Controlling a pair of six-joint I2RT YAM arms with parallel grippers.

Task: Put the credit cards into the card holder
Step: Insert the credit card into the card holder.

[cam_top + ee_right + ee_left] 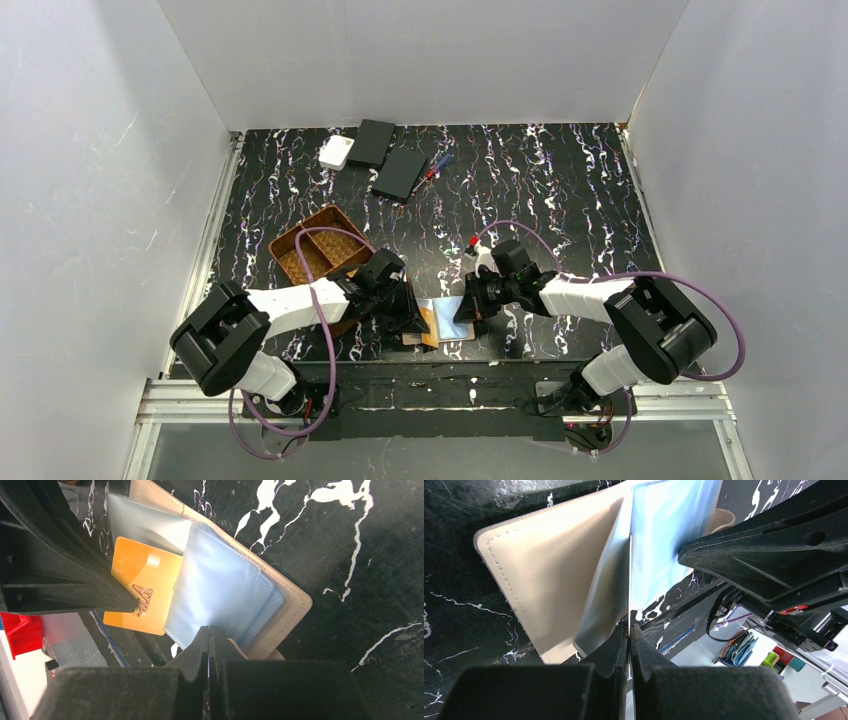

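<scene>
- near the front edge of the worktop (560,180), seen from the top view, the card holder (447,312) lies open between the two arms, with an orange card (431,325) showing at its left side.
- the left tool (418,318) and the right tool (466,315) both come down onto the holder from opposite sides, close to each other; from this height i cannot tell how their jaws stand.
- well apart from them, a brown woven tray (300,262) sits beside the left arm, and a white box (336,152), two black boxes (372,142) and a pen (435,167) lie near the far edge.
- left wrist view: the left tool (630,627) is narrow, its tips pressed together on the orange card, seen edge-on beside a clear leaf (664,535) of the card holder.
- that leaf stands up, seen almost edge-on, from the tan cover (549,575), which lies flat on the worktop; the black body of the right tool sits just beside the leaf on the right.
- right wrist view: the right tool (208,632) is narrow too, its tips closed on the near edge of the stack of bluish pockets (220,585), with the tan cover showing as a rim around them.
- the orange card lies just left of that stack, its top edge against a silvery leaf and its lower end sticking out past the holder; whether it sits inside a pocket i cannot tell.
- the black finger of the left tool covers part of the card's left side.
</scene>
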